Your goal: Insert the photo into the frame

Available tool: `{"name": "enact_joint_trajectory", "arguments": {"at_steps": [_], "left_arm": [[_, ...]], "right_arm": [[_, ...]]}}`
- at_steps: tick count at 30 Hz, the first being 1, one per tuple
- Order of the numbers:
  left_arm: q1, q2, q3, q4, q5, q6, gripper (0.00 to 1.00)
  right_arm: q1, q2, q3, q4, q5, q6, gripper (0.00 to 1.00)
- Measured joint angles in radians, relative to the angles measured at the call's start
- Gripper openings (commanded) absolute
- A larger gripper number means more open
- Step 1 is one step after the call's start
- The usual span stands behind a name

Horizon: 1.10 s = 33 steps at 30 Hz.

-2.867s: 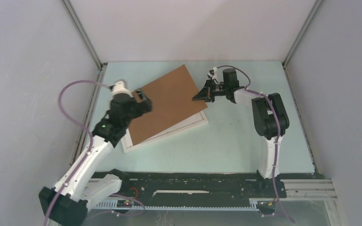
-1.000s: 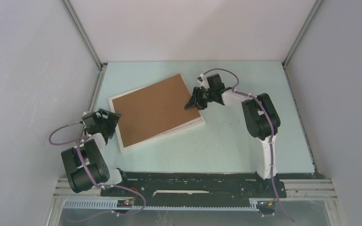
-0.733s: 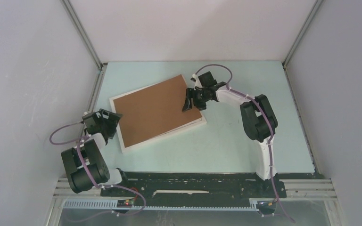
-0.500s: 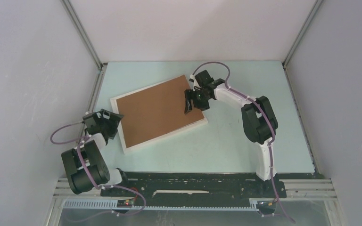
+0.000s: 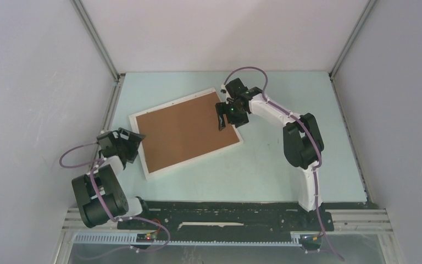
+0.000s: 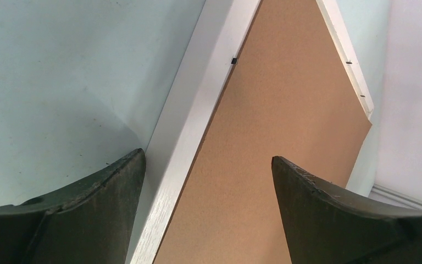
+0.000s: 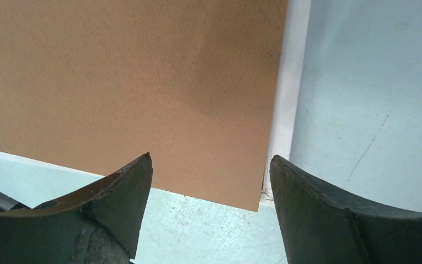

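Observation:
The white frame [image 5: 195,160] lies flat at the table's middle left, with a brown backing board [image 5: 187,132] resting inside its rim. The photo is hidden. My right gripper [image 5: 220,120] hovers open over the board's right edge, nothing between its fingers. In the right wrist view the board [image 7: 143,82] and a strip of frame [image 7: 288,99] lie beyond the open gripper [image 7: 211,157]. My left gripper [image 5: 122,144] stands open beside the frame's left edge, its arm folded back. The left wrist view shows the frame rim [image 6: 198,110] and board [image 6: 286,126] ahead of the open gripper [image 6: 207,157].
A pale blue table [image 5: 286,99] sits inside grey walls. Metal posts [image 5: 96,41] stand at the back corners. A black rail [image 5: 225,212] with the arm bases runs along the near edge.
My right gripper has opened and moved down a little. The board now lies flat inside the frame. The left arm has moved down beside the frame's left edge.

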Motion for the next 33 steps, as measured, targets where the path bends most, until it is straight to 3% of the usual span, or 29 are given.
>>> {"name": "enact_joint_trajectory", "arguments": {"at_steps": [10, 33], "left_arm": [[0.000, 0.000, 0.000, 0.000, 0.002, 0.005, 0.88], [0.000, 0.013, 0.002, 0.010, 0.002, 0.006, 0.88]], "right_arm": [[-0.055, -0.035, -0.169, 0.133, -0.157, 0.016, 0.77], [-0.075, -0.044, -0.189, 0.263, -0.233, -0.003, 0.71]]}}
